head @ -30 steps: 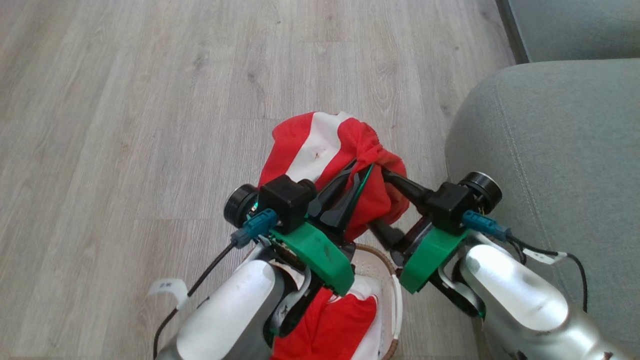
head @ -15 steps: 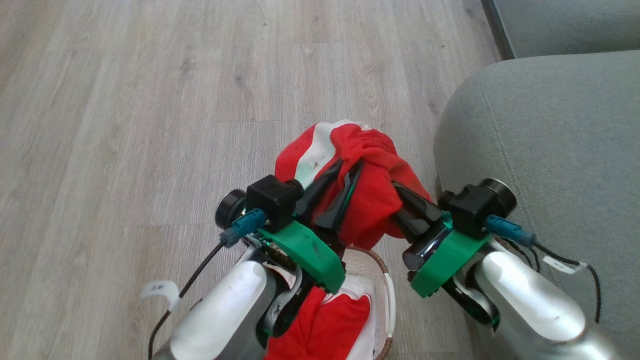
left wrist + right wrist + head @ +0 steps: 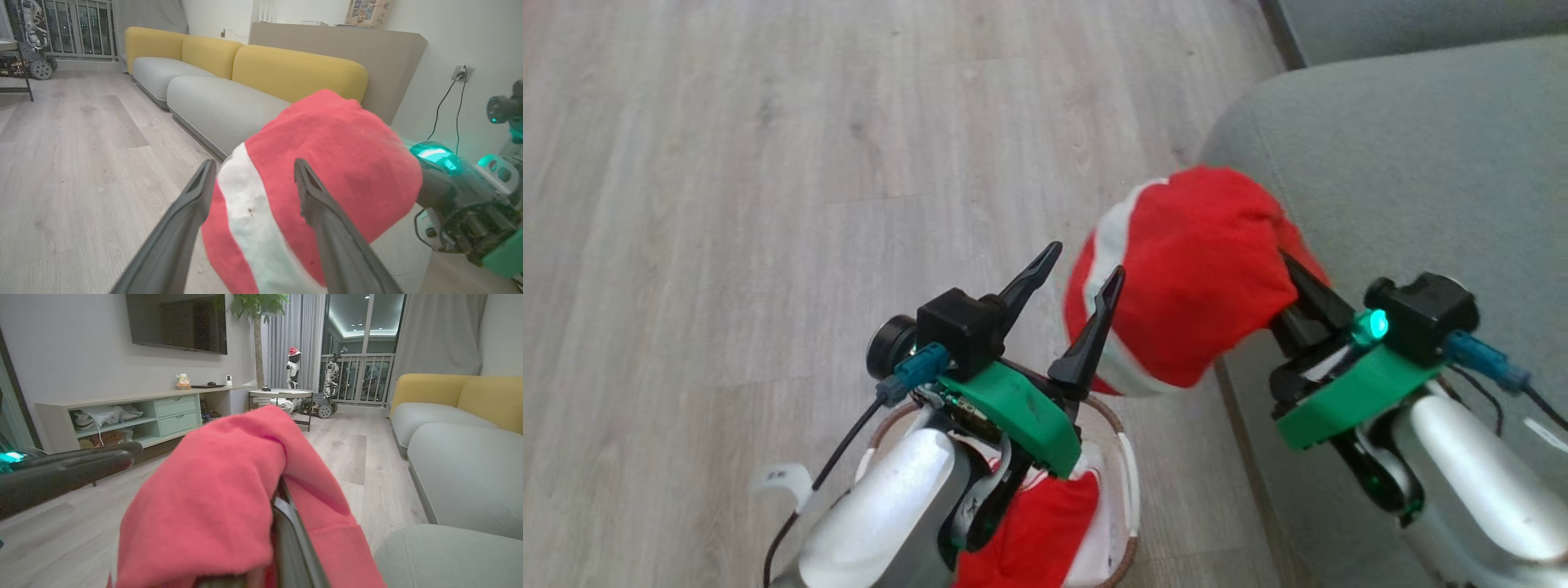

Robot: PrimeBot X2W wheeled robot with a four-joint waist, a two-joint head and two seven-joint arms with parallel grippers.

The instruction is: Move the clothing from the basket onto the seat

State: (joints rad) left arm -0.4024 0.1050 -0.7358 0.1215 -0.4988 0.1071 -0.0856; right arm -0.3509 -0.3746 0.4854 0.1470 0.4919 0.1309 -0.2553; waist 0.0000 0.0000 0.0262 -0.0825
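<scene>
Pale plank floor (image 3: pixel 727 163) is running up to the grey-green seat (image 3: pixel 1405 163). Right gripper (image 3: pixel 1290 286), fingers pinching, is holding red clothing (image 3: pixel 1192 269) aloft at the seat's corner. Left gripper (image 3: pixel 1082 265) is hovering, fingers spread, empty. Red cloth is lying in the basket (image 3: pixel 1129 469). Yellow-backed sofa (image 3: pixel 294 69) and wall TV (image 3: pixel 175 320) are standing beyond.

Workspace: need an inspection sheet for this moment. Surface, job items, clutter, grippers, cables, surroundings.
Surface: pale wood floor.
Job's things: red garment in the air at the seat edge; more clothing in the basket on the floor.
Clutter: nothing seen.
Grippers: left gripper open, beside the garment; right gripper shut on the garment.
Cables: tagged black cable at left wrist; wall-socket lead.
Surroundings: yellow sofa backs, TV, sideboard, plant, parked robots.
</scene>
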